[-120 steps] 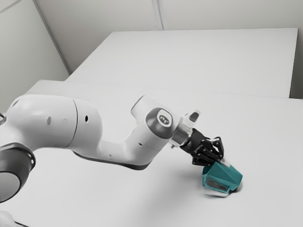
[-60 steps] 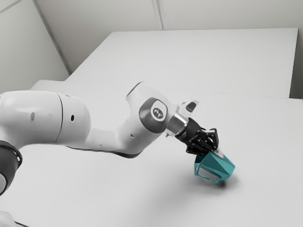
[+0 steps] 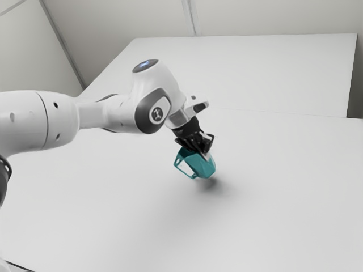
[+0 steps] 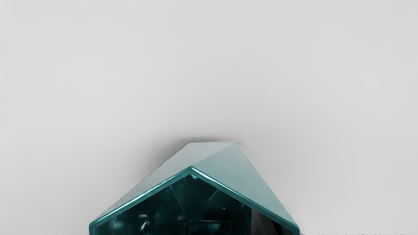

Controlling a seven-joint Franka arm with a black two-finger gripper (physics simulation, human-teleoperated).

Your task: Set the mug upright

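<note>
While the exterior view gives the teal mug [image 3: 202, 166] from the side — tilted, raised over the worktop [image 3: 283, 181], handle [image 3: 184, 171] toward the exterior view's left — the wrist view looks into its dark mouth, where part of a finger [image 4: 262, 225] reaches inside. The claw [image 3: 205, 154] is closed on the mug's wall. A soft shadow [image 3: 213, 184] falls beneath, and another pale flat surface [image 3: 238, 71] lies beyond the worktop.
</note>
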